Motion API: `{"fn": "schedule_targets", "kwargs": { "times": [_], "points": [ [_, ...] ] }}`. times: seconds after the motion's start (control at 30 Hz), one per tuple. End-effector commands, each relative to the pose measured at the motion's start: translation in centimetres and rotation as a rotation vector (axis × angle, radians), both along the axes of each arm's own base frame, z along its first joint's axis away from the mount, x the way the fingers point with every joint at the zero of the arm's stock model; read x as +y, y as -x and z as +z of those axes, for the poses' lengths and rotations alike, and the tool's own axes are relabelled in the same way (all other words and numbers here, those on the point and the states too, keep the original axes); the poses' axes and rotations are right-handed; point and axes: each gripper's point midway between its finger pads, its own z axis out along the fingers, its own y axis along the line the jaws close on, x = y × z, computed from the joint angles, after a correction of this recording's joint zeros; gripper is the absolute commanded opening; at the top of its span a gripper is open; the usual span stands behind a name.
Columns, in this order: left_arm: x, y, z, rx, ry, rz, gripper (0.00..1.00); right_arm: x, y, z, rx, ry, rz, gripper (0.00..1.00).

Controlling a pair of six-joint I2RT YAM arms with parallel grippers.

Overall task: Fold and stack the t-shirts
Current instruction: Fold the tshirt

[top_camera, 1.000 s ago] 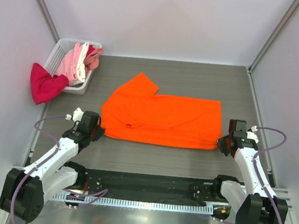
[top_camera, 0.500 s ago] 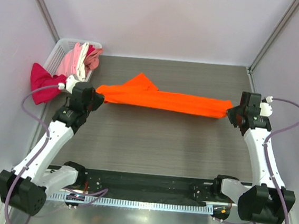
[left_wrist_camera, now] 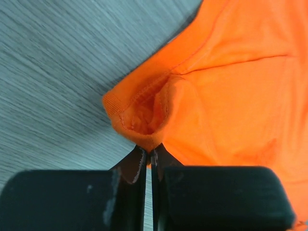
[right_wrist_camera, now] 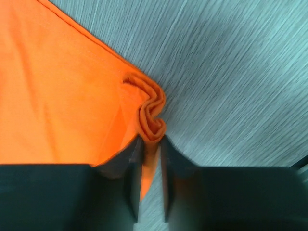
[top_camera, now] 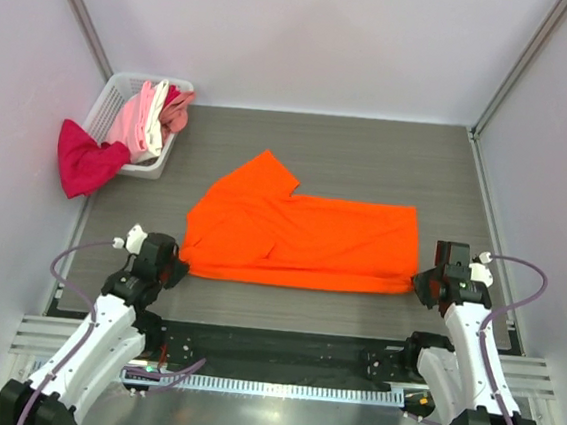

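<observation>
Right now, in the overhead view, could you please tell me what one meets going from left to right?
red shirt → left jaws, shut on a near corner of the cloth → orange shirt → right jaws, opening at its other near corner

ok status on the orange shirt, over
Left gripper shut on orange t-shirt, near-left corner. Right gripper opening at its near-right corner. Shirt spread flat. Nothing in the way.

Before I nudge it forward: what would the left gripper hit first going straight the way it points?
The orange t-shirt: the left gripper pinches its corner, and more of that shirt lies ahead, seemingly flat on the table.
</observation>
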Motion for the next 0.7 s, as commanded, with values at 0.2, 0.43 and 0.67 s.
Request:
{"fn": "schedule_targets", "kwargs": {
  "times": [0.2,0.43,0.67],
  "points": [
    [0.6,0.4,2.4,-0.09,0.013,0.015,0.81,-1.5,-0.9,2.9,-0.118,0.095,0.004,0.64],
    [0.3,-2.5,10.7,-0.21,-0.075,-0.093,0.95,-2.6,-6.7,9.0,-0.182,0.233,0.193,0.63],
    [-4.8,-12.5,15.6,-0.336,-0.064,-0.298,1.0,-2.9,-13.4,8.2,-0.159,0.243,0.262,0.6]
  ]
}}
